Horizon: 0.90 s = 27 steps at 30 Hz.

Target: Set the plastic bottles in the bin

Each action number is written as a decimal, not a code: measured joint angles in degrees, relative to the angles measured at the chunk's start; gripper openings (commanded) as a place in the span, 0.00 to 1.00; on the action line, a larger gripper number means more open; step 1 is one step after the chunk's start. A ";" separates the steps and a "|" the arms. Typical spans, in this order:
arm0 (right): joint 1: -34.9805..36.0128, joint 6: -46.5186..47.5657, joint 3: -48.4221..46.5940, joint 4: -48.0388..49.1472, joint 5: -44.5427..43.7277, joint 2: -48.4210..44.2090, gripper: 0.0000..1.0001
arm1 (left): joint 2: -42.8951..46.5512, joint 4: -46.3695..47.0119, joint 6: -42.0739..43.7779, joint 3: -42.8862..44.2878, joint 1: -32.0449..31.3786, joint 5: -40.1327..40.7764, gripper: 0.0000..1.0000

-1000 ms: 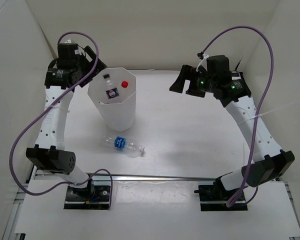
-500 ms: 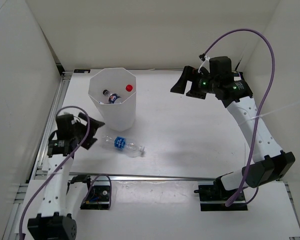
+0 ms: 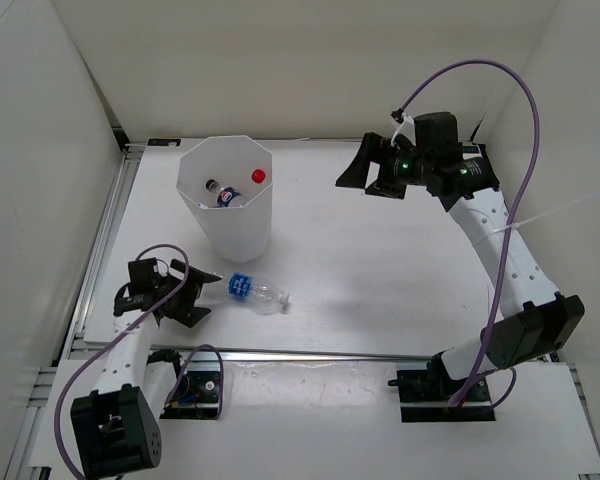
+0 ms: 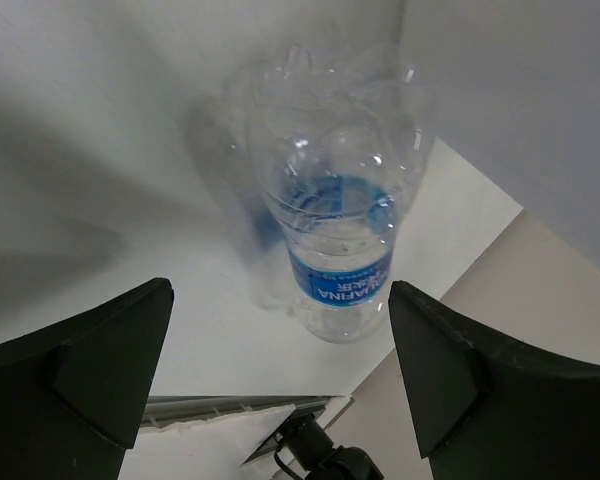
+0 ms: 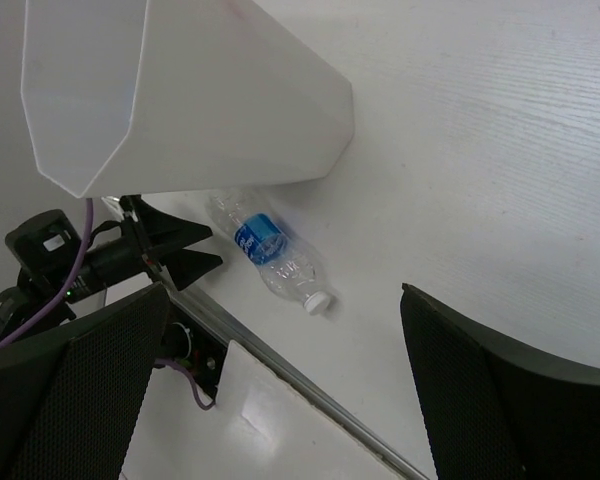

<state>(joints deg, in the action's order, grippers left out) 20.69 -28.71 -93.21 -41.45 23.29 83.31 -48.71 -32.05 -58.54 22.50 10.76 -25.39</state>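
Observation:
One clear plastic bottle (image 3: 250, 289) with a blue label lies on its side on the table, just in front of the tall white bin (image 3: 236, 233). Its white cap points right. Inside the bin I see a red cap (image 3: 258, 175), a black cap (image 3: 211, 184) and a blue label. My left gripper (image 3: 208, 298) is low at the bottle's base end, open, and the bottle (image 4: 336, 240) lies ahead of its fingers without touching them. My right gripper (image 3: 365, 180) hangs open, high over the back right. From there the bottle (image 5: 277, 257) and the bin (image 5: 230, 100) show below.
A metal rail (image 3: 330, 354) runs along the table's near edge in front of the arm bases. White walls close in the left, back and right sides. The left arm's purple cable (image 3: 145, 262) loops just left of the bottle.
The left arm has swung from above the bin's back left rim down to the near left, ending low beside the lying bottle. The right arm has barely shifted.

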 measured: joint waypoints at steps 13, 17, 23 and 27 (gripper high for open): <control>0.00 -0.02 0.17 1.38 2.21 0.09 1.00 | -12.76 4.17 1.09 5.31 -2.29 3.93 1.00; 0.00 0.00 0.57 1.53 2.54 0.11 1.00 | -17.84 4.79 1.53 10.29 -3.30 5.25 1.00; 0.00 -0.02 1.03 1.73 3.02 0.11 1.00 | -23.52 5.38 1.73 15.10 -5.33 6.32 1.00; 0.00 0.17 1.22 1.81 3.04 0.11 1.00 | -26.45 5.62 1.75 16.20 -6.54 6.71 1.00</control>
<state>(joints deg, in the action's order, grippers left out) 20.69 -28.53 -91.98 -39.64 26.33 83.42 -75.16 -26.44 -56.80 38.70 4.23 -18.68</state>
